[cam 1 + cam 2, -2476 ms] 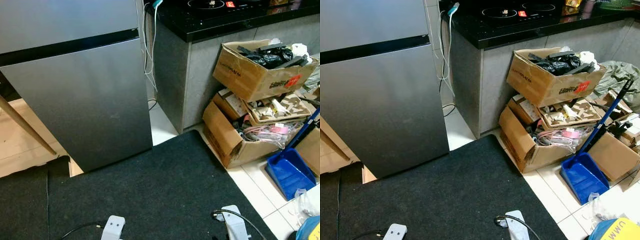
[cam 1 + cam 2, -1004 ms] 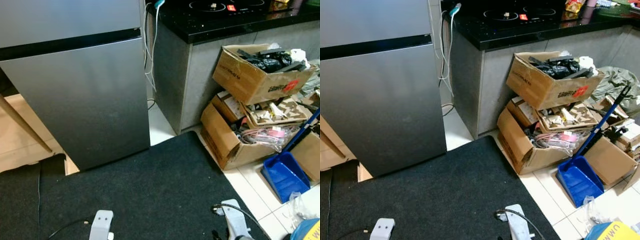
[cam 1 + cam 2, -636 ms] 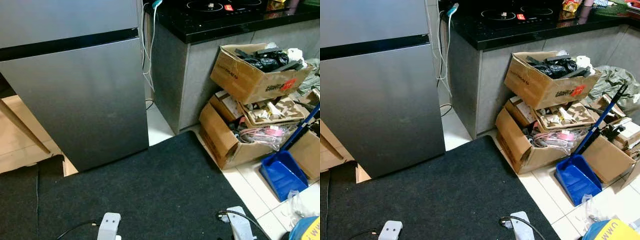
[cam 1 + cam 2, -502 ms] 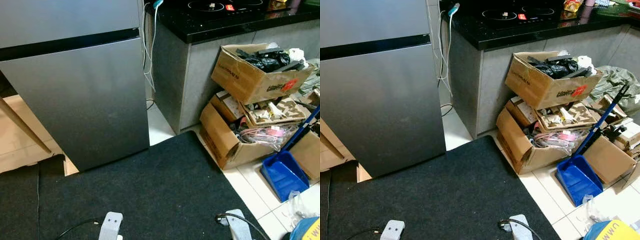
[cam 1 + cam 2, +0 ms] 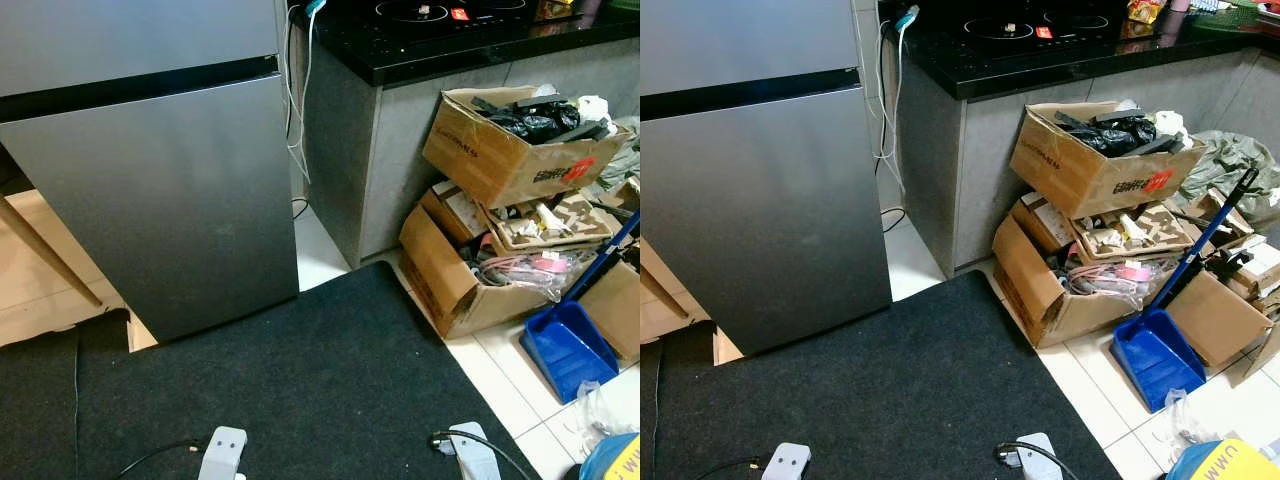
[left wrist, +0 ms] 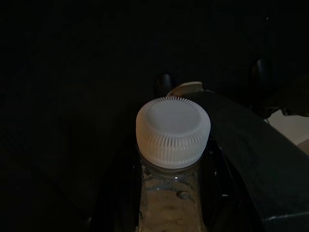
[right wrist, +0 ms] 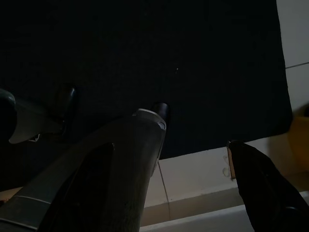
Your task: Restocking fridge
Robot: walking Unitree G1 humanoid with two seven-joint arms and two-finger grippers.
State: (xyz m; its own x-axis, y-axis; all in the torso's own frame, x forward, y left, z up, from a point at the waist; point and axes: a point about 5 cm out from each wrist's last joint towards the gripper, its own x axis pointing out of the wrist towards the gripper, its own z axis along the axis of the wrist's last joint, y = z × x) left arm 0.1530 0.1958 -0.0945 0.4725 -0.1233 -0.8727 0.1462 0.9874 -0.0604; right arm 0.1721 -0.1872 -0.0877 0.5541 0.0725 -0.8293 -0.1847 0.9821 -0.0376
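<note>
Head views, looking down at a kitchen floor. Upper left of the frame: the fridge (image 5: 150,190), a tall box of smooth brushed grey metal, its two doors closed and parted by a black seam. Lower half: a black floor mat (image 5: 300,390) of fine, matte pile lying on pale tiles. Upper right: a grey counter (image 5: 1040,60) with a glossy black top. Right of centre: stacked cardboard boxes (image 5: 1090,160), open and crammed with odds and ends, and a blue plastic dustpan (image 5: 1155,355) leaning beside them.

Left wrist view: the left gripper (image 6: 171,193) carries a clear plastic bottle (image 6: 169,208), seen from its top, with a white ridged screw cap (image 6: 173,131) and liquid visible below the neck. The black fingers flank the bottle's body just under the cap, closed against it. Judged as handled: moderately heavy if full, with thin walls that yield under a hard squeeze and a smooth, slippery surface; the stiffer shoulder under the cap is the better grip, held upright.

Right wrist view: the right gripper (image 7: 145,159) hangs over the dark mat and tile edge, carrying nothing visible; how far its fingers are spread cannot be told.
</note>
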